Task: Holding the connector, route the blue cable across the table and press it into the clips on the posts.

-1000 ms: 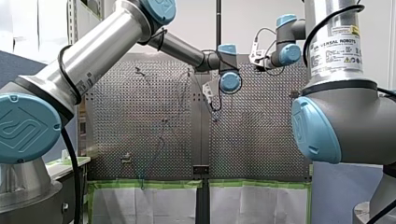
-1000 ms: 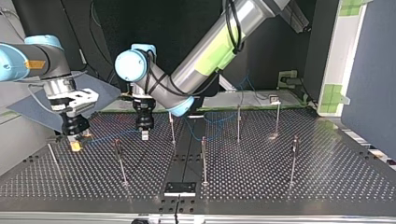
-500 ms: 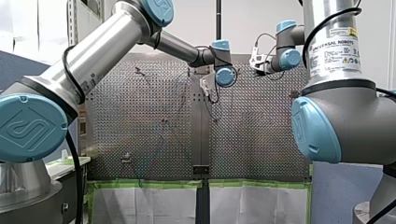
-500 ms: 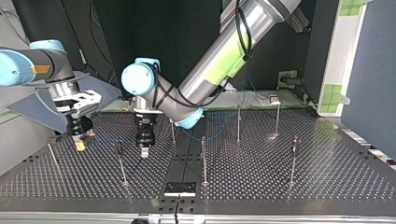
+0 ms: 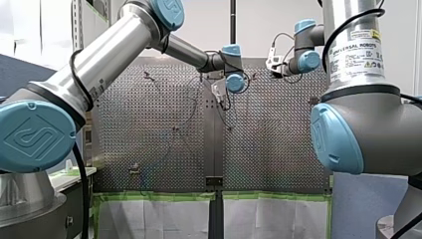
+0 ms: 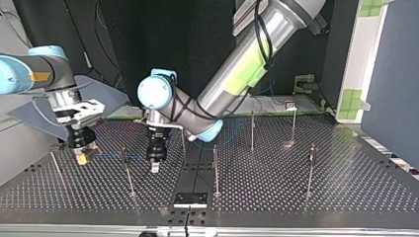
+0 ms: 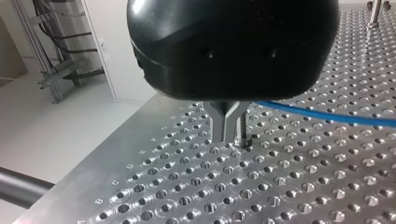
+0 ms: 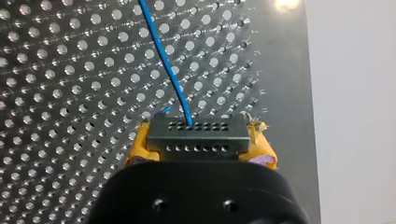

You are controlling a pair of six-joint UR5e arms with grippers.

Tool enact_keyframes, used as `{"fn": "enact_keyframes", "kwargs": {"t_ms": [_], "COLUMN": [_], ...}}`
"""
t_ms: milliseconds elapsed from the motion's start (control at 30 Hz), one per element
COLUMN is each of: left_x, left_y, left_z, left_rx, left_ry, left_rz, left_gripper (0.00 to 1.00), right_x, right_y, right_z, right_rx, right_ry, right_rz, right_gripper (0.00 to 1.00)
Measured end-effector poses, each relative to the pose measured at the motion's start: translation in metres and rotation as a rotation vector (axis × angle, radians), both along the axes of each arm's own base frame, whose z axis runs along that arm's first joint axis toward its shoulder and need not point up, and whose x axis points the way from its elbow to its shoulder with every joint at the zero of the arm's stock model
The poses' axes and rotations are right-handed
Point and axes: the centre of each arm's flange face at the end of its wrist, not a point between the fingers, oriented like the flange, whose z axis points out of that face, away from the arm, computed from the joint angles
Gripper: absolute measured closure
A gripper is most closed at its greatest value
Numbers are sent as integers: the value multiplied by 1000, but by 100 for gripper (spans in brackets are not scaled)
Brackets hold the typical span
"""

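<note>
**A:** What has moved in the last second?

**B:** In the top view, the left gripper [image 6: 155,167] has travelled toward the near edge and a touch to the view's right. The right gripper [image 6: 82,157] has hardly shifted.

**A:** What is each one holding?

**B:** The right gripper is clamped on the connector [image 8: 196,137], with a yellow pad [image 8: 136,153] at each end. The cable [image 8: 170,77] leaves the connector's far face. The left fingers [image 7: 219,123] are drawn together, their tips well above the table [image 7: 187,186]. The cable runs off right beside them, but I can't tell whether it is nipped between them.

**A:** Where does the cable lie?

**B:** In the top view it stretches from the connector at the left toward the left gripper. On the way it passes the nearest post [image 6: 127,173], close to its clip [image 6: 123,151]. I can't tell whether it is seated there.

**A:** What could go wrong from here?

**B:** I see three risks.
- **Too much tension:** if the grippers draw further apart, the span could go tight. That might drag the connector askew in the pads or strain the wire where it enters the connector.
- **A missed clip:** if the cable isn't really held by the left fingers, it could slide off and pass beside the clip instead of into it.
- **A collision:** the left tips are near clip height and the post is near, so a careless sideways move might bend the post.
</note>
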Motion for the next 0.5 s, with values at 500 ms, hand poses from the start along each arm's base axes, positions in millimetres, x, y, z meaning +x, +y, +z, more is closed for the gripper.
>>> {"fn": "enact_keyframes", "kwargs": {"t_ms": [500], "left_x": [17], "left_y": [16], "left_z": [-5], "left_rx": [25], "left_ry": [22], "left_rz": [-43], "left_gripper": [73], "right_x": [2], "right_y": [-13], "right_z": [-6], "right_rx": [9], "right_ry": [-3], "right_rz": [1], "right_gripper": [100]}}
